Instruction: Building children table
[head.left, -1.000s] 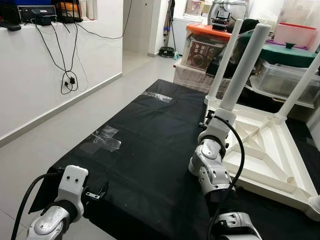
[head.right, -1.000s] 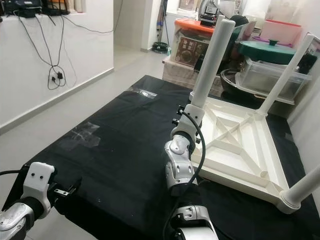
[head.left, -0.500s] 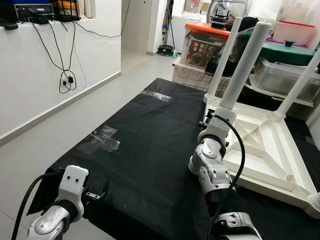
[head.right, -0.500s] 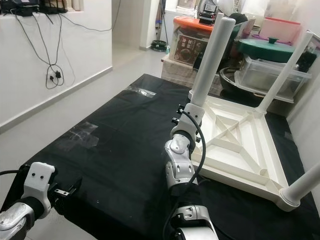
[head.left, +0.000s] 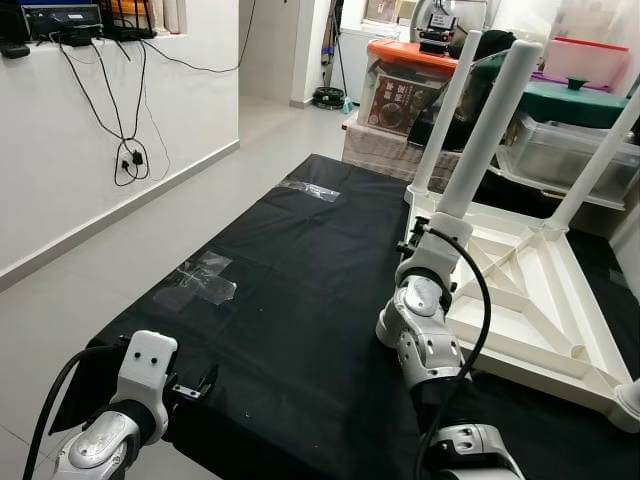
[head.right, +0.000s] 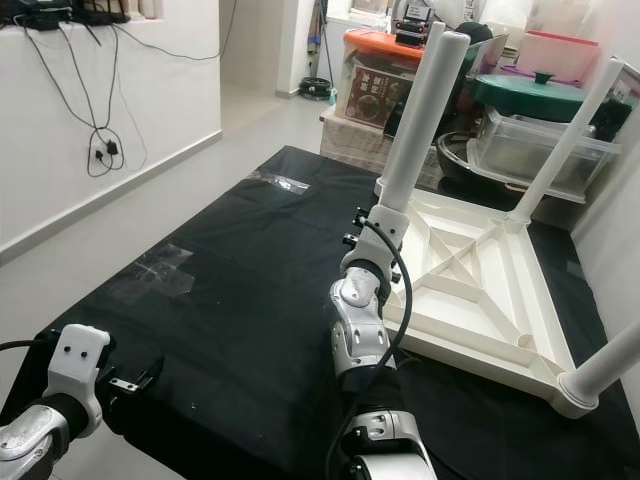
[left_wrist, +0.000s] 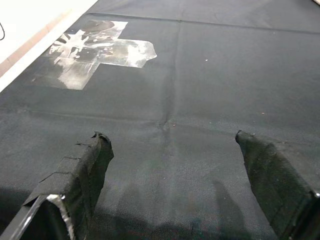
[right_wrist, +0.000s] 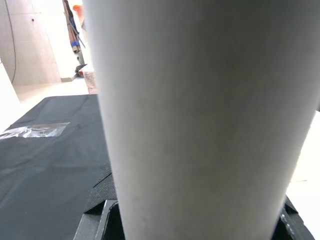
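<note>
Gripping the near white leg (head.left: 488, 135) with the right tool (head.left: 421, 238), low down, just above the socket where it meets the upturned children's table (head.left: 530, 290). Closed on it from both sides, with black finger pads (right_wrist: 97, 200) showing at either edge of the leg in the right wrist view. Standing upright from that grip, slightly tilted. Lying underside up on the black cloth (head.left: 300, 300), just right of this tool, with ribbed frame facing the ceiling. Beyond the right tool, a second leg (head.left: 447, 110) upright at the far corner; further right, a third leg (head.left: 600, 165); at the near right corner, a fourth leg (head.right: 610, 365).

Hovering low over the near edge of the cloth with the left tool (left_wrist: 172, 165), well apart from the table. Spread wide, holding nothing, both fingers (left_wrist: 82, 177) just above the fabric. Ahead of the left tool, a cross of clear tape (left_wrist: 95, 50) stuck flat on the cloth.

Behind the table, an orange-lidded storage box (head.left: 410, 85).
</note>
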